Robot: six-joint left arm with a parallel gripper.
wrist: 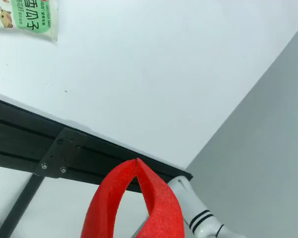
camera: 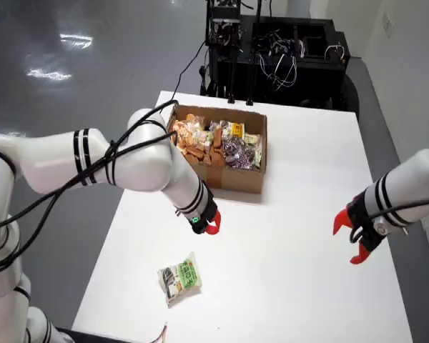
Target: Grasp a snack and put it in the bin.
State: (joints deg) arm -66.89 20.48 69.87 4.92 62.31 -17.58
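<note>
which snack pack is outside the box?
The green-and-white snack pack, lying alone on the white table near its front edge, below the left arm's tool. All others sit inside the cardboard box.

— What lies under everything in the overhead view?
— A white table (camera: 300, 236), with a glossy grey floor (camera: 71, 64) around it that catches bright patches of ceiling light at the upper left.

— And beyond the jaws, at the far end?
— A black equipment rack (camera: 286, 50) hung with loose cables stands against the table's far edge.

— The close view?
— Ahead of the jaws runs the white tabletop (wrist: 164, 74), edged below by a black metal rail (wrist: 49, 144) with a bolted bracket; plain grey floor (wrist: 268, 148) lies to the right.
</note>
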